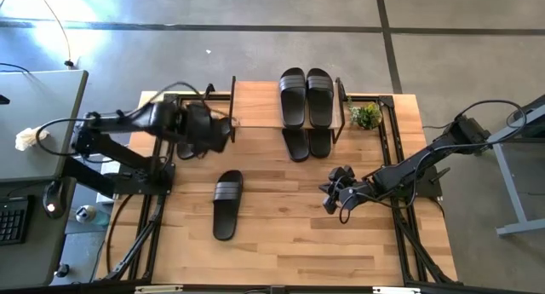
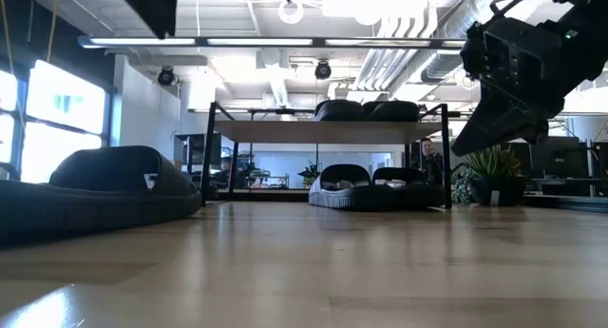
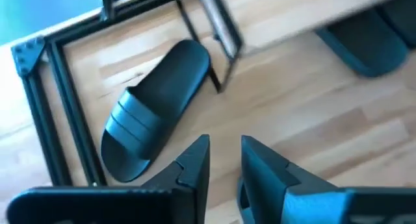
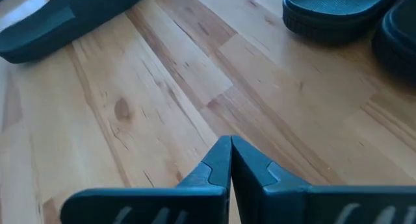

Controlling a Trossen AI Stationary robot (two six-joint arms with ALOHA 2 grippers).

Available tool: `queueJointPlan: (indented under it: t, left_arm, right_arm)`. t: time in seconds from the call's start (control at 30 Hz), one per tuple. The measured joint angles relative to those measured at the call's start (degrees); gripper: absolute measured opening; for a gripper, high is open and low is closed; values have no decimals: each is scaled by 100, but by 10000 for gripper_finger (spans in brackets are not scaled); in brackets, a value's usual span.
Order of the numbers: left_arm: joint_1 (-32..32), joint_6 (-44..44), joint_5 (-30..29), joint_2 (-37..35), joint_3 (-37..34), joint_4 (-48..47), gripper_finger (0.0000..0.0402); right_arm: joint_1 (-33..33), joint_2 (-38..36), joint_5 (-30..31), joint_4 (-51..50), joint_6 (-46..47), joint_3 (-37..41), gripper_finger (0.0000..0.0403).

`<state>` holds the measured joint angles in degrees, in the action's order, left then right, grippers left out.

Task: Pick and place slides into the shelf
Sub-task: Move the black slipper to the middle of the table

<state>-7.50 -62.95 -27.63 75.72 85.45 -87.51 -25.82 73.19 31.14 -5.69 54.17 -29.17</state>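
The left gripper (image 3: 224,160) hangs above the table by the shelf's (image 1: 255,102) left end, jaws narrowed with nothing between them. A slide (image 3: 156,107) lies just ahead, probably its target. Four slides already fill the shelf's right half; another (image 1: 227,204) waits mid-table. The right gripper (image 4: 229,160), shut and empty, rests aside.

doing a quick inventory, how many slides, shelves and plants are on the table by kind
slides: 6 (two on the shelf top, two under it, one loose mid-table, one beside the shelf's left end under the left arm)
shelf: 1
potted plant: 1
total: 8
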Motion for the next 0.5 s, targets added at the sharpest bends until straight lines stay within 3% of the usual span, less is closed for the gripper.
queueJointPlan:
  t: [0.3, 0.5]
  left_arm:
    - [-2258, 1248, 1993, -844, -1781, 1819, 42]
    - [-3133, 1576, 2095, -821, -2558, 2400, 27]
  right_arm:
    - [0, 0, 8, 37, -45, 0, 0]
    - [0, 0, -14, 39, -45, 0, 0]
